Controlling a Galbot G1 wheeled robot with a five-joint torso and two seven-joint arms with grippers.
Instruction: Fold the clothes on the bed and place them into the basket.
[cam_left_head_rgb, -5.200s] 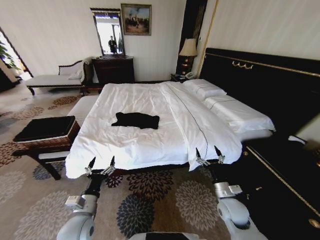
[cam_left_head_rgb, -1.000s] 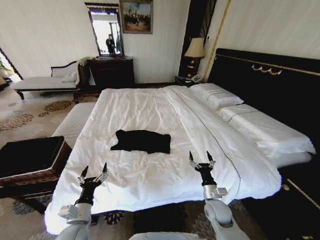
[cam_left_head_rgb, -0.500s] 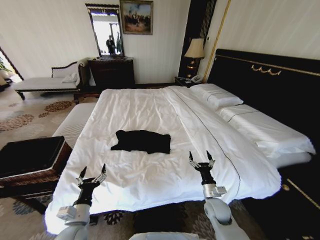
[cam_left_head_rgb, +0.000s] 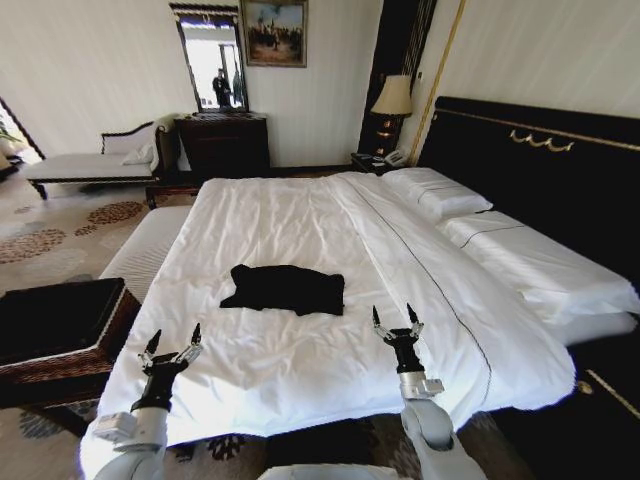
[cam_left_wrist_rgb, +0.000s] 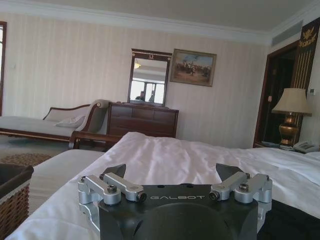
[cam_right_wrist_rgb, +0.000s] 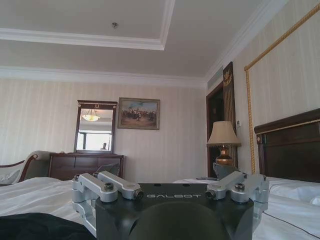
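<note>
A black T-shirt, the clothes (cam_left_head_rgb: 285, 288), lies crumpled on the white duvet of the bed (cam_left_head_rgb: 300, 230), toward its foot. A dark edge of the clothes (cam_right_wrist_rgb: 40, 227) shows low in the right wrist view. Over the foot edge at the left, my left gripper (cam_left_head_rgb: 172, 341) stands open and empty. My right gripper (cam_left_head_rgb: 395, 318) is open too, over the duvet just right of the shirt and nearer to me. The dark wicker basket (cam_left_head_rgb: 60, 325) stands left of the bed's foot, its woven wall (cam_left_wrist_rgb: 12, 207) also in the left wrist view.
A white striped bench (cam_left_head_rgb: 145, 250) runs along the bed's left side. A chaise longue (cam_left_head_rgb: 90, 165), a dark dresser (cam_left_head_rgb: 225, 140) with a mirror and a lamp (cam_left_head_rgb: 392, 100) stand at the far wall. The black headboard (cam_left_head_rgb: 540, 170) rises on the right. Patterned carpet covers the floor.
The view has closed in on the bed since the oldest frame, so the camera moved. In the last second both grippers sit slightly lower and the left one farther left; the shirt lies unchanged.
</note>
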